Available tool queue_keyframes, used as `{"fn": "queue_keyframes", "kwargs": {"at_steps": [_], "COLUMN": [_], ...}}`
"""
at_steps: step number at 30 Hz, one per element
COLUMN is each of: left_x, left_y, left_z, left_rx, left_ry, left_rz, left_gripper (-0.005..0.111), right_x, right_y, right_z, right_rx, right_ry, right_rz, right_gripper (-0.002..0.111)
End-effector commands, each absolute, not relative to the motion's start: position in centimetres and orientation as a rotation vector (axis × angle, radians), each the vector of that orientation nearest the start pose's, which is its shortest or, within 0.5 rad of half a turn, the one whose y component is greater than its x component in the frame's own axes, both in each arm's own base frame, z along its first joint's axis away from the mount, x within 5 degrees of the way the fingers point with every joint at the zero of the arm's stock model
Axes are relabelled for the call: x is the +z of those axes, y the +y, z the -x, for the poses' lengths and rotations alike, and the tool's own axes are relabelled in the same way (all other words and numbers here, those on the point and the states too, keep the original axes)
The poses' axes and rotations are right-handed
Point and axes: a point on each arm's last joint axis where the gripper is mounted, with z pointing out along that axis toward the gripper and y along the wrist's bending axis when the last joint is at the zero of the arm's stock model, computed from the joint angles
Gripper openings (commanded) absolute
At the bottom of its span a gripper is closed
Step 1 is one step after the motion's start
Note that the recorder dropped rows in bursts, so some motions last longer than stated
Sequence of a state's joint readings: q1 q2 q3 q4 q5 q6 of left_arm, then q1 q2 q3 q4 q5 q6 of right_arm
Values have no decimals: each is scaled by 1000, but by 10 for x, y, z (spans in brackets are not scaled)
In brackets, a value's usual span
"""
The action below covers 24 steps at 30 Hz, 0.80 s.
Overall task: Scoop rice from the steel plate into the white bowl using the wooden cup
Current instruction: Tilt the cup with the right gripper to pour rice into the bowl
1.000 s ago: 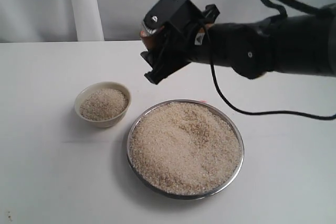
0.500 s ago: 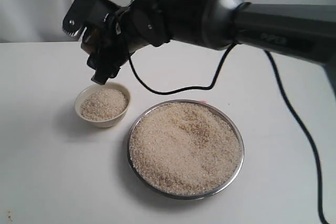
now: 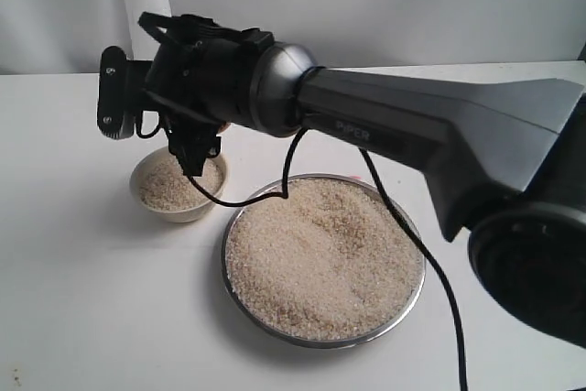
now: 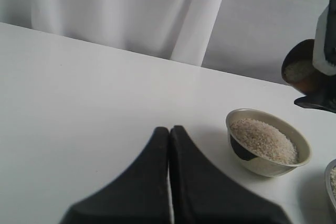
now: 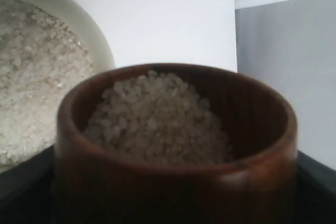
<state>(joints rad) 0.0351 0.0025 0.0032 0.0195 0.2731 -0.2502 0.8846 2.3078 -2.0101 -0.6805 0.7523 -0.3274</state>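
Observation:
The white bowl (image 3: 188, 211) holds rice (image 3: 163, 188) and stands left of the steel plate (image 3: 422, 267), which is heaped with rice (image 3: 320, 258). My right gripper (image 3: 154, 135) reaches across and hangs just above the bowl, its body hiding the wooden cup in the exterior view. In the right wrist view the wooden cup (image 5: 173, 182) sits between the right gripper's (image 5: 173, 203) jaws, filled with rice (image 5: 157, 121), the bowl (image 5: 102, 43) below. The left wrist view shows the cup (image 4: 300, 72) tilted over the bowl (image 4: 262, 166). My left gripper (image 4: 169, 129) is shut, empty, held up over the table.
A white table (image 3: 82, 318) carries both dishes. White curtain folds (image 4: 202, 19) hang behind the table's far edge. A black cable (image 3: 417, 235) from the right arm droops across the steel plate. The plate's rim (image 4: 331, 182) shows at the edge of the left wrist view.
The right arm has swung left with the cup, from above the far side of the plate to above the white bowl. Bowl and plate have not moved.

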Motion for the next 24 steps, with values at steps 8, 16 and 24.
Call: {"fn": "queue_keyframes", "kwargs": {"at_steps": [8, 16, 24], "left_x": [189, 189, 189], "left_y": [2, 2, 2], "left_z": [-55, -55, -55], "left_rx": [-147, -147, -147], "left_ry": [1737, 1737, 1737], "left_rz": [237, 237, 237], "left_gripper": [0, 0, 0], "right_x": [199, 186, 187], "right_y": [395, 404, 402], "right_z": [-350, -340, -341], "right_rx": [-812, -1001, -1109], "right_ry": [1483, 1340, 1278], "right_rz": [1851, 1959, 2010], "right_gripper": [0, 0, 0]}}
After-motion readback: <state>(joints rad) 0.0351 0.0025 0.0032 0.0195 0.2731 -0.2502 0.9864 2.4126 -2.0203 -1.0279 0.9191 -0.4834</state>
